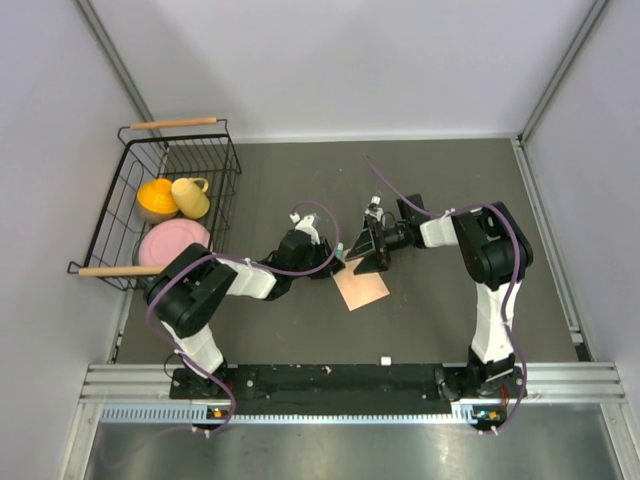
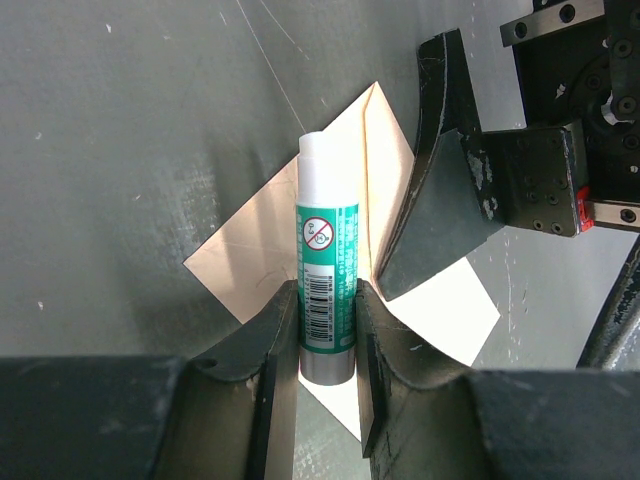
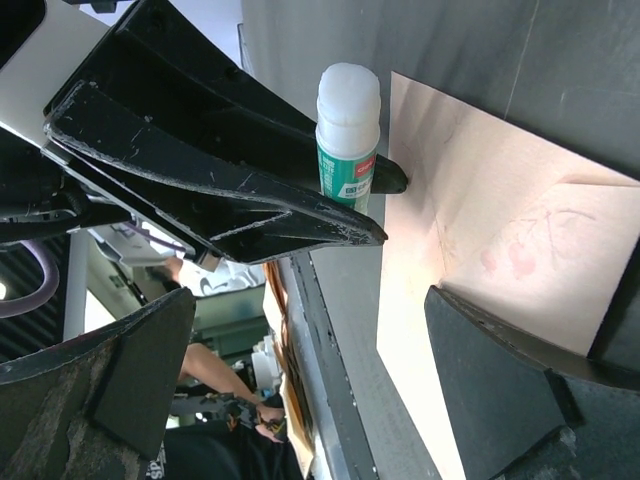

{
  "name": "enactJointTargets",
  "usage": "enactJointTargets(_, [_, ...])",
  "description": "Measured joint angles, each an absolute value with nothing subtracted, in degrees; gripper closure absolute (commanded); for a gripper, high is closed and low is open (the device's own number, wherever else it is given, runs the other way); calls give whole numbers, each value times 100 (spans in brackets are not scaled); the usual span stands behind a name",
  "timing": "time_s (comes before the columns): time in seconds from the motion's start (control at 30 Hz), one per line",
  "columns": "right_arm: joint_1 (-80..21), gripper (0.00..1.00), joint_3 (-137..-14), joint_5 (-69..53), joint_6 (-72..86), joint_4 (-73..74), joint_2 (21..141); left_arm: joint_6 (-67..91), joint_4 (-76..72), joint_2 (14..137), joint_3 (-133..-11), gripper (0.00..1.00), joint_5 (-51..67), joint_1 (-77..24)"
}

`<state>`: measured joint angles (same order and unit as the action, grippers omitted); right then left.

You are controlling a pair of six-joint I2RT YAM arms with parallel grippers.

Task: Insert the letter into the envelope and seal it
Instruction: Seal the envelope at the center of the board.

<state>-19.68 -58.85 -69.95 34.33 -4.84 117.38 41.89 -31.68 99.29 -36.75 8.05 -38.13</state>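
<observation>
Glue stick (image 2: 327, 290) in L jaws over envelope (image 2: 258, 250), R jaws wide

Surface: dark grey table (image 1: 450, 200); matte, faintly scuffed
Landmark: peach envelope (image 1: 362, 288); lies flat on the table, turned corner-on
Far left of the envelope: black wire basket (image 1: 228, 190); wooden handles; stands at the table's edge
Nearward of the envelope: small white scrap (image 1: 385, 360); well apart, by the near edge

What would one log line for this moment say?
left tool: shut on glue stick | right tool: open | envelope: on table beneath it
</observation>
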Motion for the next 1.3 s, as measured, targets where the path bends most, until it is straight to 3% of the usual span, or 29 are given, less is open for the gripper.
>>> enactJointTargets(0.4, [-1970,1,-5822,-6814,4123,-1293,11727,4189,-3168,9929,-3675,100,810,-3804])
enactJointTargets(0.93, [-1938,2,-5972,-6952,4165,-1225,11917,4187,-3168,9929,-3675,100,810,-3802])
enactJointTargets(1.3, [-2147,1,-5398,-6552,3476,-320,10945,4187,-3168,9929,-3675,100,810,-3800])
